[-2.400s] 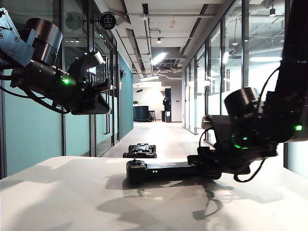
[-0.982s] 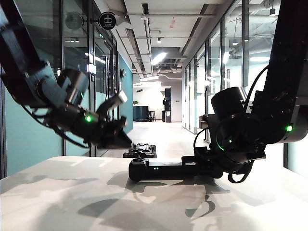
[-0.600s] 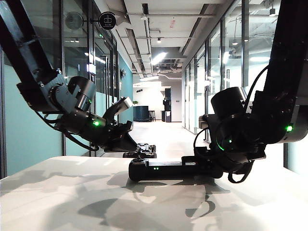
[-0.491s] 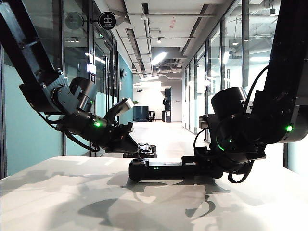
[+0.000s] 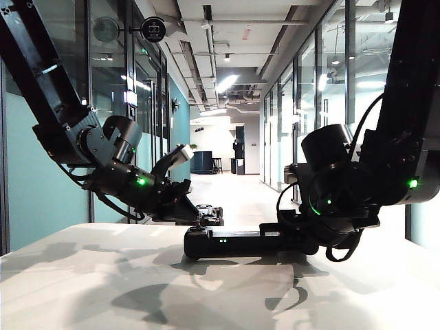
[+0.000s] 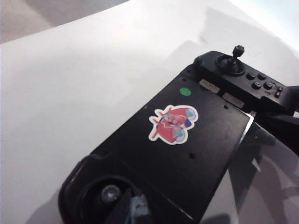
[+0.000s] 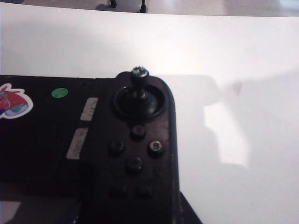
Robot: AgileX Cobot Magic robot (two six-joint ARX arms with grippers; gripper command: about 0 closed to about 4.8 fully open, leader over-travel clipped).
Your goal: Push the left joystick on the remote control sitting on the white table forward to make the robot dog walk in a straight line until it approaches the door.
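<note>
Crosswise lies the remote control [image 5: 230,242], right tool [image 5: 285,237] clamping its end; left tool shut, empty.

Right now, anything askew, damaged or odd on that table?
Nothing stands out. The remote control lies flat on the white table, right gripper at its right end, left gripper just above its left end. Robot dog stands beyond.

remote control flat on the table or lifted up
Flat: the remote control rests on the white table, its underside meeting its shadow; the right gripper is at its right end.
</note>
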